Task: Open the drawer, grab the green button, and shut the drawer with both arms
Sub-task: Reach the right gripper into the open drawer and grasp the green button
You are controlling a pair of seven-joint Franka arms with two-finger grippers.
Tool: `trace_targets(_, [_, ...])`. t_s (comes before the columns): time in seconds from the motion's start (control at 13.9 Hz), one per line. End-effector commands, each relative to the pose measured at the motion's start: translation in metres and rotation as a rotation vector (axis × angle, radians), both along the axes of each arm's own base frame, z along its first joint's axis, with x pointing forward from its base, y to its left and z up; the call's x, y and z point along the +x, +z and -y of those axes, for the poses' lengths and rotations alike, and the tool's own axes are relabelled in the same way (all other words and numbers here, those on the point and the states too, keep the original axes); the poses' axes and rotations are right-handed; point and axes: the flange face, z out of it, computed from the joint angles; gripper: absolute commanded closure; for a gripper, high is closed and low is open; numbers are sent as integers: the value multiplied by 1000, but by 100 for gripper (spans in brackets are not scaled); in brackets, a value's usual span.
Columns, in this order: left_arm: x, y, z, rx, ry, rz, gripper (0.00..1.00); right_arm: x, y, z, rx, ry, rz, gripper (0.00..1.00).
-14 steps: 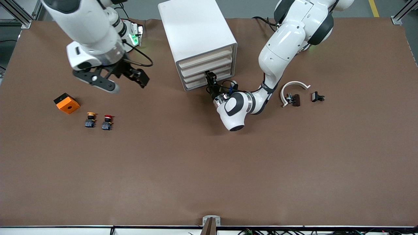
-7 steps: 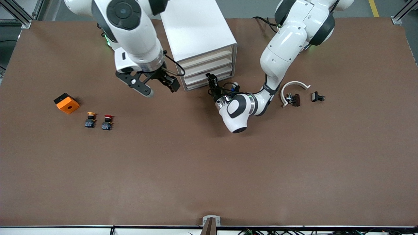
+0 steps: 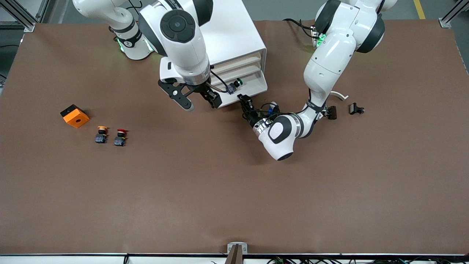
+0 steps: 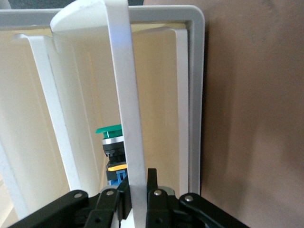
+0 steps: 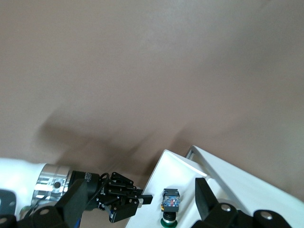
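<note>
Left tool (image 3: pixel 244 99), wrist bent low over the counter (image 3: pixel 234 190), pinches the front lip of the pulled-out drawer (image 3: pixel 253 90), where the button (image 3: pixel 235 85) lies. Right tool (image 3: pixel 198 101) hangs over the drawer's corner, fingers spread wide.

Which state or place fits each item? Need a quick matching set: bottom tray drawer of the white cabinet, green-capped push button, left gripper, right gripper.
Column 1:
1. bottom tray drawer of the white boxy cabinet
2. green-capped push button on a dark body
3. left gripper
4. right gripper

Column 2:
A. open, hanging over the pulled-out drawer's end toward the right arm
B. lying inside the drawer
C. pulled out of the cabinet
D. shut on the drawer's front lip

Pairs: 1-C, 2-B, 3-D, 4-A
</note>
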Motion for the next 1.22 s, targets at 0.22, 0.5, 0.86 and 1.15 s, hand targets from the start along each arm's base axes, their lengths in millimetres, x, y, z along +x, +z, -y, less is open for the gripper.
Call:
trace_targets(0.22, [44,10,-32,-24,67,68,81,-12,-48,-25,78,-70,-27,0])
trace_targets(0.5, [63,26,-45,-46,95,101,0,-32,-81,-51,47,-23,-61,0])
trace_targets(0.86, [130,82,-90,-86,177,245,0,-76,-134,-79,42,40,-55,0])
trace_targets(1.15, [177,134,-176,-86,154,523,0,-92,-159,-84,27,57,-67,0])
